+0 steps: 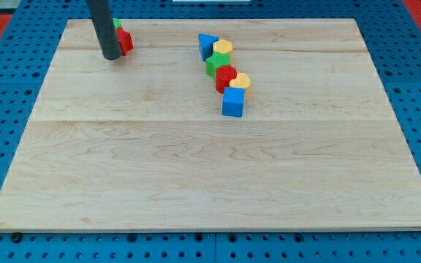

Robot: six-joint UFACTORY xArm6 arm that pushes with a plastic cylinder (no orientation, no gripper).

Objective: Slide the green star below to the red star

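My tip rests on the board near the view's top left. Just right of the rod sits a red block, partly hidden by the rod; its shape looks star-like but I cannot be sure. A small piece of a green block shows just above the red one, against the rod's right side; most of it is hidden and its shape cannot be made out. The tip is to the lower left of both blocks, touching or almost touching the red one.
A chain of blocks runs down the board's upper middle: a blue triangle, a yellow block, a green block, a red block, a second yellow block and a blue cube. The wooden board lies on a blue pegboard.
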